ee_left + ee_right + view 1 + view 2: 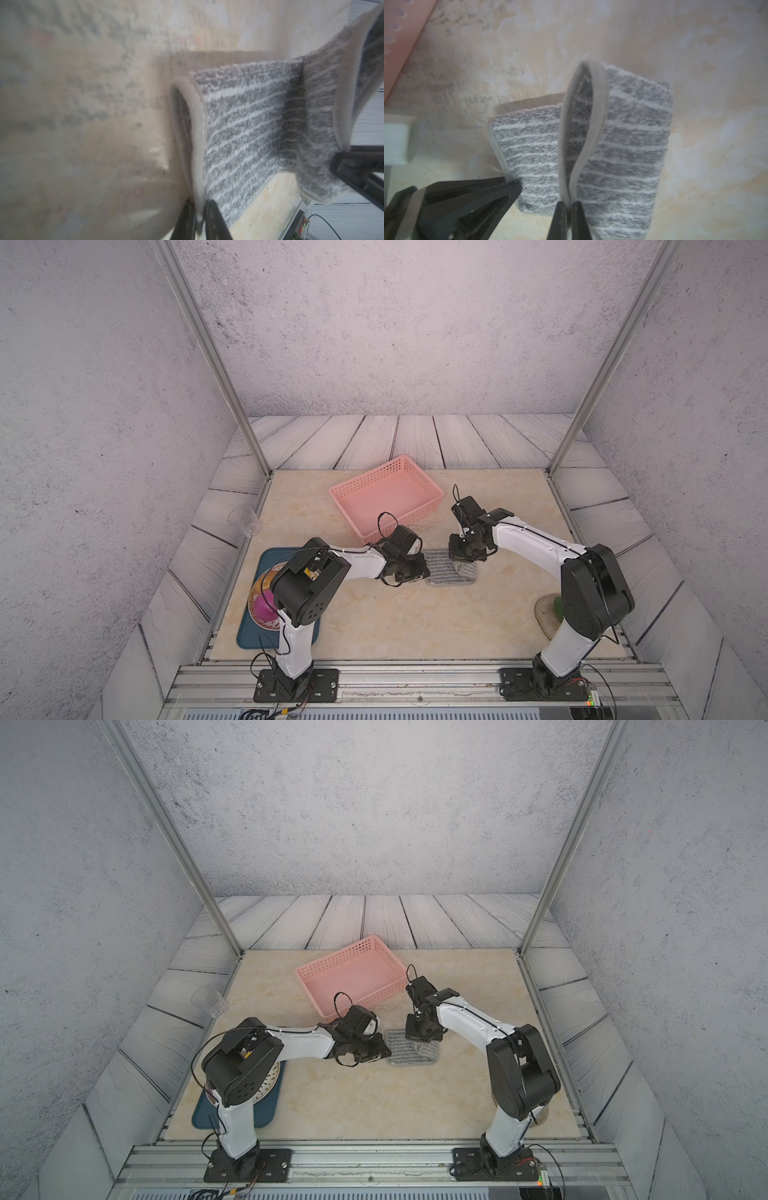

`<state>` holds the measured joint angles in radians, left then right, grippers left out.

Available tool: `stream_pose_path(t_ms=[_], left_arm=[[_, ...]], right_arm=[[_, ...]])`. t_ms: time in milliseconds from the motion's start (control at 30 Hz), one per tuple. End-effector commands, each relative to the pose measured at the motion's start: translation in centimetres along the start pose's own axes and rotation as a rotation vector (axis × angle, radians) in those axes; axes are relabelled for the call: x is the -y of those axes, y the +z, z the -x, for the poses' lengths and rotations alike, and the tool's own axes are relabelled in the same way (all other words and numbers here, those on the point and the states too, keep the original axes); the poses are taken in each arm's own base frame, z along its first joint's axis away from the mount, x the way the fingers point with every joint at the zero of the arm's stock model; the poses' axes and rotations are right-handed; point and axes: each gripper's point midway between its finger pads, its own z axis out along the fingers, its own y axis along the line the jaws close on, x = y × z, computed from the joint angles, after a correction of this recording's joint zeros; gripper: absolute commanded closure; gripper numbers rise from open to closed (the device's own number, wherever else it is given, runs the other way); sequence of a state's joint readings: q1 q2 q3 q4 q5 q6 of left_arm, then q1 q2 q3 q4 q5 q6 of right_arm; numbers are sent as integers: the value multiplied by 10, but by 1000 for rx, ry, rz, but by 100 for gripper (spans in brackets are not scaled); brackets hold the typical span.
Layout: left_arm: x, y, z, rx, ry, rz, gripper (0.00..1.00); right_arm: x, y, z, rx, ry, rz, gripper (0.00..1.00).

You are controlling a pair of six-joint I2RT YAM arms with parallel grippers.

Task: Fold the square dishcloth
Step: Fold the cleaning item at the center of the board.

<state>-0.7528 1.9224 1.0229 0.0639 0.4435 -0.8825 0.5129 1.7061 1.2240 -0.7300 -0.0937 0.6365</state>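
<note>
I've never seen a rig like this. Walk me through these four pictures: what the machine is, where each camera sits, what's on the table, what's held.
This is a robot with two arms, the left arm and the right arm, mounted on a rail in front of the table. Two pictures look down from overhead; each close-up comes from a camera on one wrist. On the table are a pink basket, a blue tray and the square dishcloth, grey with white stripes. The left gripper pinches the cloth's hem near the table. The right gripper is shut on another hemmed edge, lifted and looped above the rest.
</note>
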Motion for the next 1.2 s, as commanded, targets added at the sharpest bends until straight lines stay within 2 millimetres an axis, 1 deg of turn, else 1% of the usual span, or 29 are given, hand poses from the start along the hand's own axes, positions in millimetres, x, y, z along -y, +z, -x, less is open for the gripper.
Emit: stream_pose_path(t_ms=[0, 367, 600, 800, 1167], left_arm=[[-11, 6, -8, -33, -15, 19, 82], [-11, 7, -9, -35, -26, 8, 83], [-11, 9, -9, -34, -35, 5, 83], [-13, 15, -11, -47, -57, -7, 87], [-13, 17, -11, -49, -66, -14, 90]], right_arm=[[-14, -3, 4, 4, 5, 38, 100], [-21, 3, 2, -6, 19, 53, 100], [-20, 7, 2, -18, 25, 45, 100], [-23, 11, 2, -24, 30, 56, 100], [-31, 12, 0, -35, 23, 87, 100]])
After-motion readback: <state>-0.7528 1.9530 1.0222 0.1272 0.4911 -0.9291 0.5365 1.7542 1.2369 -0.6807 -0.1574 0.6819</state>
